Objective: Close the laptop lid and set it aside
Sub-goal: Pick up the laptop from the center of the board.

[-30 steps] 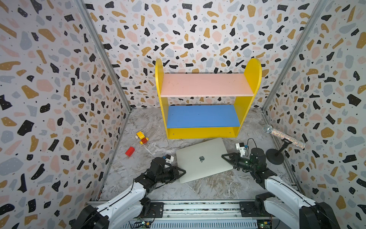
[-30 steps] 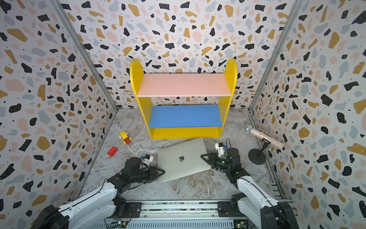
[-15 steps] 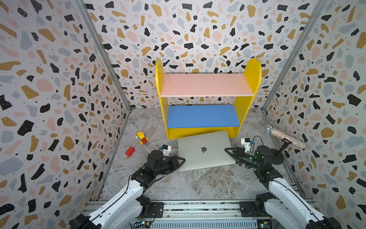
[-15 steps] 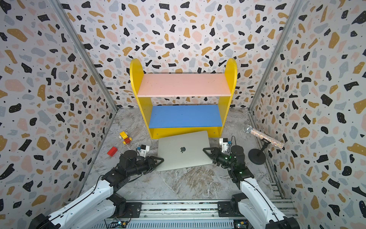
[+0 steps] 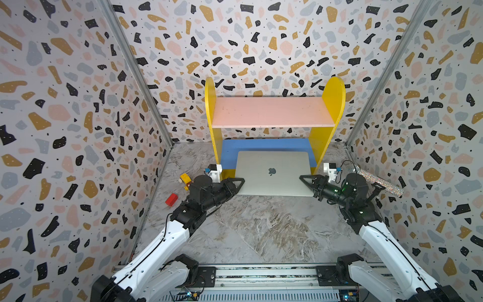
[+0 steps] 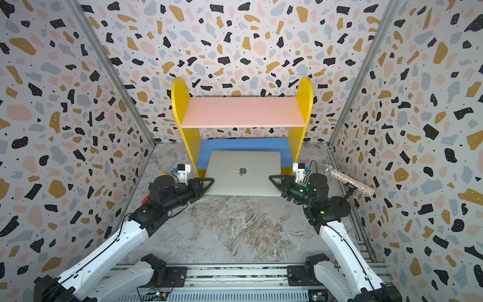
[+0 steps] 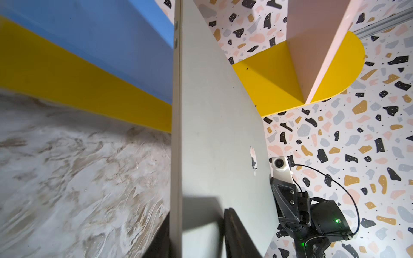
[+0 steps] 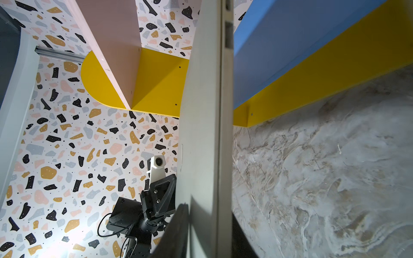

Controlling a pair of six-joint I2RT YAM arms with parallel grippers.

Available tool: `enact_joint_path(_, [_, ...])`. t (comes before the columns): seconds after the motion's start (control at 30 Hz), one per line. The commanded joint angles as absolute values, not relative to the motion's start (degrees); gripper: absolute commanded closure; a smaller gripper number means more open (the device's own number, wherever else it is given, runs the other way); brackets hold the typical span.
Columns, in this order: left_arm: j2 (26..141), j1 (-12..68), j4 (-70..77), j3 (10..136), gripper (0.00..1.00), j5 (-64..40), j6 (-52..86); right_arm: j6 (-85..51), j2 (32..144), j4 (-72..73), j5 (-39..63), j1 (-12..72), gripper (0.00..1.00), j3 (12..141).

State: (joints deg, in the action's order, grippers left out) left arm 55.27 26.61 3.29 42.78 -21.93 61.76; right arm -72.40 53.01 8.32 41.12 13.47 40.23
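Observation:
The silver-grey laptop (image 5: pixel 271 167) (image 6: pixel 243 162) is closed, its lid (image 7: pixel 219 134) facing up with the apple logo showing. It hangs level above the floor, square to the yellow shelf (image 5: pixel 332 109), and its far edge reaches over the blue lower board (image 5: pixel 264 145). My left gripper (image 5: pixel 239 183) (image 7: pixel 197 223) is shut on the laptop's left edge, one finger above the lid and one below the base. On the right edge my right gripper (image 5: pixel 304 179) (image 8: pixel 210 214) is shut the same way. The keyboard and display are hidden.
The pink top board (image 5: pixel 271 112) overhangs the blue one. A glittery microphone on a black stand (image 5: pixel 376 180) stands close behind the right arm. A red block (image 5: pixel 171 200) and a yellow toy (image 5: pixel 185 179) lie left of the left arm. Terrazzo walls enclose three sides.
Both grippers have carried the closed laptop away from the front toward the shelf and turned it from skewed to square. Its far edge now overlaps the blue board.

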Motion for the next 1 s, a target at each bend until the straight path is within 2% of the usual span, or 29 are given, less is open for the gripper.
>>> enact_joint_path(0.0, [56.6,29.5,13.9,49.4,0.67,-35.9,60.1,-70.1,55.0,13.2,48.2,16.0,0.72,47.8])
enact_joint_path(0.47, [64.6,27.7,11.9,65.4,0.65,-39.1,59.8,-71.4,63.7,13.5,48.6,16.0,0.73,62.2])
enact_joint_path(0.77, [66.3,27.5,11.3,70.0,0.65,-39.6,60.2,-71.2,65.4,11.6,49.0,16.0,0.74,67.7])
enact_joint_path(0.97, [64.9,27.5,12.7,68.2,0.65,-39.7,61.7,-71.6,64.6,11.5,49.3,16.0,0.75,66.4])
